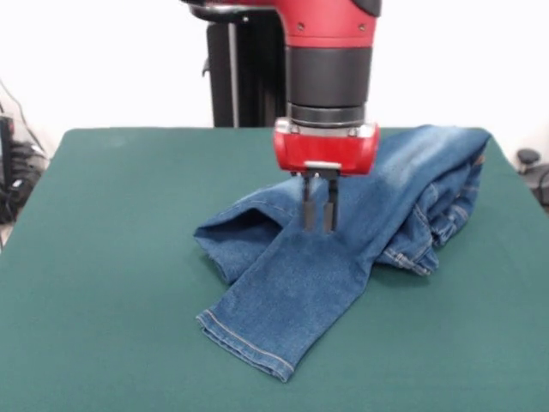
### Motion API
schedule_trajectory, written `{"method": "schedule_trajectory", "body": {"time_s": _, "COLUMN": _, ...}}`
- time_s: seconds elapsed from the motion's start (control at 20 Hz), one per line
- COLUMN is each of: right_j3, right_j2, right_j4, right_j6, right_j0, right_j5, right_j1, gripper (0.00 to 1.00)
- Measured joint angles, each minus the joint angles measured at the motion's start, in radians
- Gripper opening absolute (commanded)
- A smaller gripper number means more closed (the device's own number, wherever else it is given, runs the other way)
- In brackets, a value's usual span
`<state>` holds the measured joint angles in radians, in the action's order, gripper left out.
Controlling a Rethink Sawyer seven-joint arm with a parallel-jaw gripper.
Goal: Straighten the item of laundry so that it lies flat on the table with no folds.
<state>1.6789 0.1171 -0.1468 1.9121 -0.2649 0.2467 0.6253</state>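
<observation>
Jeans [343,240] crumpled near table [103,283] far edge, pincer [318,228] narrowly parted above them; bare cloth left

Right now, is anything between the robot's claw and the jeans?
Nothing: in the front view the gripper hangs directly over the jeans; whether it touches them is unclear.

One jeans [343,232], one table [103,257], one pincer [318,229]

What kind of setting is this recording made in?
Most likely a robotics lab workstation. A red and black arm with its gripper hangs over a green-topped table holding only crumpled jeans, before a plain white wall, with cables at the left edge.
</observation>
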Motion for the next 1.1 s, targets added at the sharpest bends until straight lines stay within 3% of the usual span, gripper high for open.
{"method": "schedule_trajectory", "body": {"time_s": 0.5, "right_j3": -0.129, "right_j2": 0.000, "right_j4": -0.004, "right_j6": 0.000, "right_j0": -0.071, "right_j5": 0.175, "right_j1": 0.000, "gripper": 1.00}}
{"method": "schedule_trajectory", "body": {"time_s": 1.1, "right_j3": -0.406, "right_j2": 0.000, "right_j4": -0.008, "right_j6": 0.000, "right_j0": -0.108, "right_j5": 0.277, "right_j1": -0.131, "gripper": 1.00}}
